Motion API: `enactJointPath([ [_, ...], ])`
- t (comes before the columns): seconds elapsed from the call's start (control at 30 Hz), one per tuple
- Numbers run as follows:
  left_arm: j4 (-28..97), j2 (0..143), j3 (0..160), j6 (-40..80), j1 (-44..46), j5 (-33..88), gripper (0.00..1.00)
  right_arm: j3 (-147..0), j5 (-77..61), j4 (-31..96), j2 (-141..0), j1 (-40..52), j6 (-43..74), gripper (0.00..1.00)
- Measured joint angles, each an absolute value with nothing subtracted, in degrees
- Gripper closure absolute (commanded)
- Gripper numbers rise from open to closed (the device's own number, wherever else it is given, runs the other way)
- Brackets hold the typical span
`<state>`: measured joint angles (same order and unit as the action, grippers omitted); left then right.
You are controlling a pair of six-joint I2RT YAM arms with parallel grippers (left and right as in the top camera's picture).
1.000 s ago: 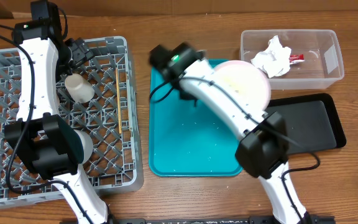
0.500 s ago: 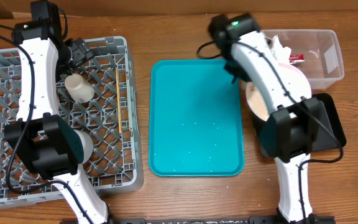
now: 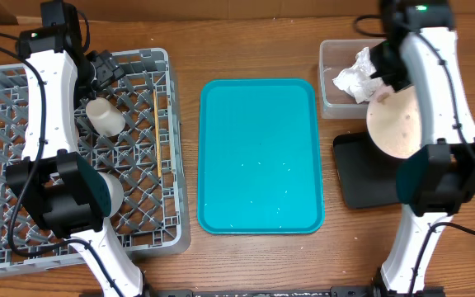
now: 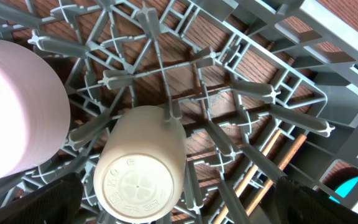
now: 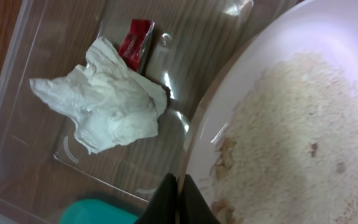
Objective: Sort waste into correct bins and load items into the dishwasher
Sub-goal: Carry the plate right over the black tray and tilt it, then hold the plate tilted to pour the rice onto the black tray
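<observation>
Clenched on the rim of the large white plate [image 3: 396,124], the right pincer [image 5: 178,190] has swung it off the teal tray [image 3: 258,157], so it now hangs tilted below the pincer over the black tray [image 3: 359,177], its rice crumbs [image 5: 291,130] likely next to be dumped.

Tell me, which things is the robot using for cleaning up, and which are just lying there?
For the job: white plate with rice crumbs in the right gripper, napkin, red wrapper, clear tub, black tray, dish rack, cup, pale bowl, chopsticks.
Just lying about: teal tray, table.
</observation>
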<state>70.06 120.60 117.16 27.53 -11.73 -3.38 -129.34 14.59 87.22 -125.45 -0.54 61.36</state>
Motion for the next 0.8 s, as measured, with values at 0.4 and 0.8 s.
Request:
enactJointPath([
  [0.4,70.06,120.6,117.16,27.53,-11.73,-3.38,0.0,-129.34,-6.09,85.97,-125.43,-13.56,56.45,0.97],
  [0.8,70.06,120.6,117.16,27.53,-11.73,-3.38,0.0,-129.34,-20.18,85.69,-125.43,-14.96,55.48,0.97],
])
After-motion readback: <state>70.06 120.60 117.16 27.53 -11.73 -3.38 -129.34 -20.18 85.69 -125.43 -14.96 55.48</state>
